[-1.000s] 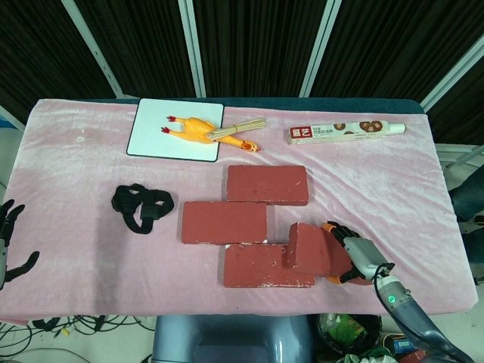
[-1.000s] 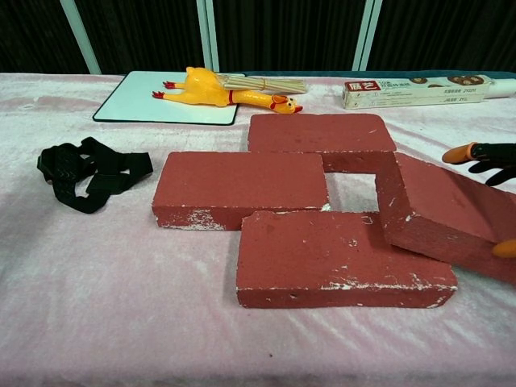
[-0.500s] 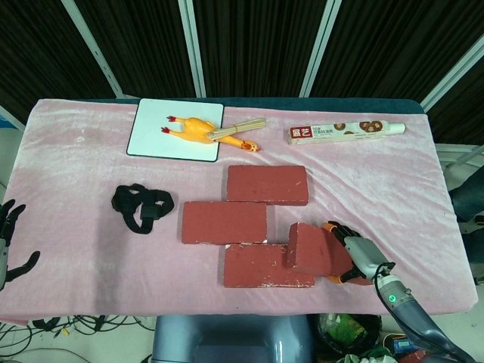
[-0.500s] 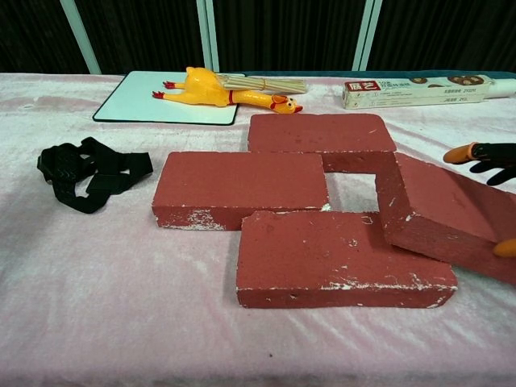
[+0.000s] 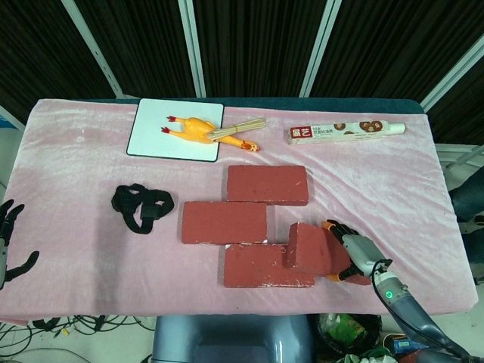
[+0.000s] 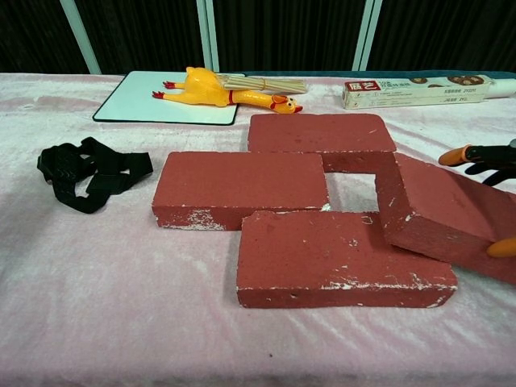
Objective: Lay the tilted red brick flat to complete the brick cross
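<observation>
Three bricks already lie flat on the pink worktop (image 5: 91, 166): the far brick (image 5: 267, 184), the left brick (image 5: 224, 222) and the near brick (image 5: 266, 266). The tilted red brick (image 5: 316, 248) sits at the right of the group, its left end propped up on the near brick's right end and its right end low toward the cloth. The right hand (image 5: 354, 258) holds that low end, with orange-tipped fingers (image 6: 456, 153) over the far edge and another tip showing at the near edge in the chest view. The left hand (image 5: 9, 240) hangs at the worktop's left border, fingers spread and holding nothing. Biggest risk, as I judge it: the raised end is resting on the near brick, so pulling or pressing down without first clearing that overlap could drag or shove the near brick out of line and spoil the cross. The grasp is at one end only, so a heavy brick could pivot or slip from the fingers and drop, jolting its neighbours. Laying it down too far right would leave a gap; too far left and it lands on the near brick again. The black strap (image 5: 141, 206), rubber chicken (image 5: 198, 130) and box (image 5: 345, 132) lie well apart from it.
</observation>
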`<control>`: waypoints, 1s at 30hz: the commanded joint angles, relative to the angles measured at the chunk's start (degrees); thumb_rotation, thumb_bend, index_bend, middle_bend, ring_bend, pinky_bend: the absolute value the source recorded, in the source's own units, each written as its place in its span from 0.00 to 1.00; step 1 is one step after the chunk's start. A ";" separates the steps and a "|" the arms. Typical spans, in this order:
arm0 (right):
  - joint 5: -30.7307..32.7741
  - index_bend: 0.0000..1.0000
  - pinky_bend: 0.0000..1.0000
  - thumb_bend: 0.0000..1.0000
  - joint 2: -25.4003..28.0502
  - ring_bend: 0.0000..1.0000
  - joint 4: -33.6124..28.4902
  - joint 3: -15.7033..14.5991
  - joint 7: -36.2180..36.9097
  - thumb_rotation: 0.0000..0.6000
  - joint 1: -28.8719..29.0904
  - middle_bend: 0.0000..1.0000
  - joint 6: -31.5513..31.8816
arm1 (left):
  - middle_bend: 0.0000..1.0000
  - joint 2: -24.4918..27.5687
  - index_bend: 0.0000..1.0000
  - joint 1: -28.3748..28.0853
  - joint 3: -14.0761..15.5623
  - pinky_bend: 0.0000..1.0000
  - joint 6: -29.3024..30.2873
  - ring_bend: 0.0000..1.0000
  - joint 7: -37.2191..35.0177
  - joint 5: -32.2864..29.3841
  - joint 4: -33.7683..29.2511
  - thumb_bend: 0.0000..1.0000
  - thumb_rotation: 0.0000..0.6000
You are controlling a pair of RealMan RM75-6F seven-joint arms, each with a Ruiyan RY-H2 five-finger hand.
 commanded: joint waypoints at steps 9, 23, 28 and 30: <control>1.24 0.00 0.09 0.00 -0.23 0.00 1.29 0.06 0.43 1.00 0.80 0.00 -1.81 | 0.03 -0.12 0.10 0.01 -0.10 0.00 0.00 0.00 0.28 -0.36 -0.08 0.25 1.00; 1.27 0.03 0.09 0.05 -0.22 0.21 1.13 0.65 2.83 1.00 1.26 0.21 -3.07 | 0.03 -0.21 0.10 0.09 -0.22 0.00 0.09 0.00 0.35 -0.69 -0.05 0.25 1.00; 0.63 0.05 0.09 0.07 0.42 0.22 0.71 1.48 3.81 1.00 1.10 0.23 -2.12 | 0.03 -0.19 0.10 0.13 -0.26 0.00 0.19 0.00 0.26 -0.70 -0.08 0.25 1.00; 0.34 0.06 0.09 0.07 0.88 0.22 0.63 1.64 3.77 1.00 1.10 0.23 -1.85 | 0.03 -0.19 0.09 0.13 -0.22 0.00 0.18 0.00 0.29 -0.65 -0.07 0.25 1.00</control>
